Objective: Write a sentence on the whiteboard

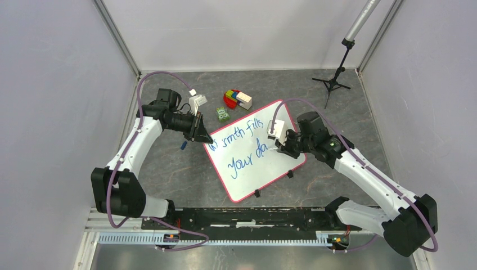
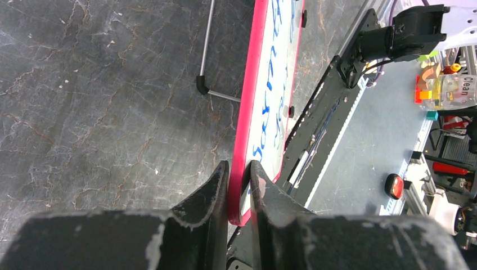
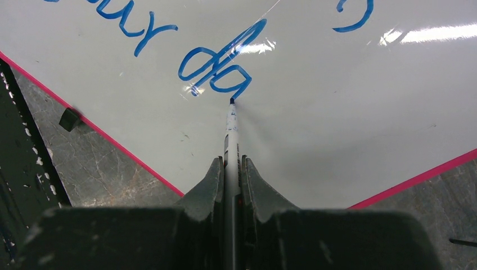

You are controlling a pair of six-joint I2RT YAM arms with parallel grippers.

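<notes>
**Inspector A:** Status, left arm?

**Inspector B:** Extended forward from its base, with the wrist turned inward to the right. The left gripper is pinched narrow on the rim of the whiteboard, one finger on either side.

**Inspector A:** And the right arm?

**Inspector B:** Reaching forward and inward to the left. The right gripper is clamped on a marker, which runs out straight between the fingers with its tip on the board.

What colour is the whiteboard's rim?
Pink-red; the whiteboard rim shows best in the left wrist view.
</notes>
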